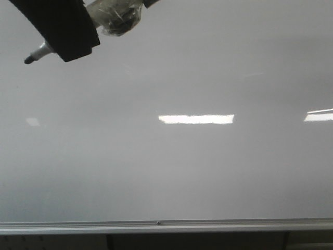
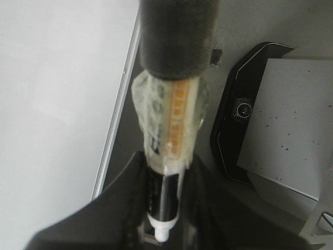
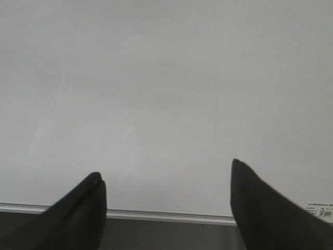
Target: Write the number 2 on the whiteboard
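Front view: the whiteboard [image 1: 171,172] fills the scene, its silver frame strip [image 1: 166,226] along the lower edge; no digit shows on it. At upper left the left gripper [image 1: 65,34] carries a marker [image 1: 37,53] wrapped in clear tape, tip pointing down-left.

Left wrist view: the jaws are clenched on the marker [image 2: 166,198], dark grey end near the camera, beside the board edge.

Right wrist view: the right gripper [image 3: 166,198] hangs with jaws released, over the blank board.

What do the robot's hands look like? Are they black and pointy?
Yes. The right gripper has two matte black fingers tapering to points. The left gripper is black too, with flat, angular fingers. No cables or markings show.
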